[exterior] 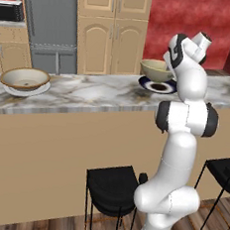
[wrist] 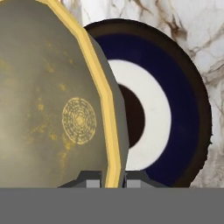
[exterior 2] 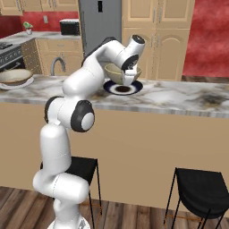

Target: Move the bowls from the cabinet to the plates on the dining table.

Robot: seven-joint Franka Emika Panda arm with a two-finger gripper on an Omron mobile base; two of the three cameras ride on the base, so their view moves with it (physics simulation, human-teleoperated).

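Your jaws (wrist: 114, 178) are pinching the yellow rim of the deep olive bowl (wrist: 52, 109). They are holding it up just over the dark plate (wrist: 175, 109) on the counter (exterior 2: 179, 100). Far off to the side, the wide bowl (exterior: 25, 78) is sitting on the white plate (exterior: 27, 90).

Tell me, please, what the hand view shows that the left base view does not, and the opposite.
Hand view alone: the gripper pinching the yellowish rim of the olive bowl, a round pattern at the bowl's bottom, and the dark plate's white ring around a dark centre.

Left base view alone: the shallow cream bowl resting on the white plate, the refrigerator, the black stools and the arm.

Both: the olive bowl above the dark plate, and the marble counter top.
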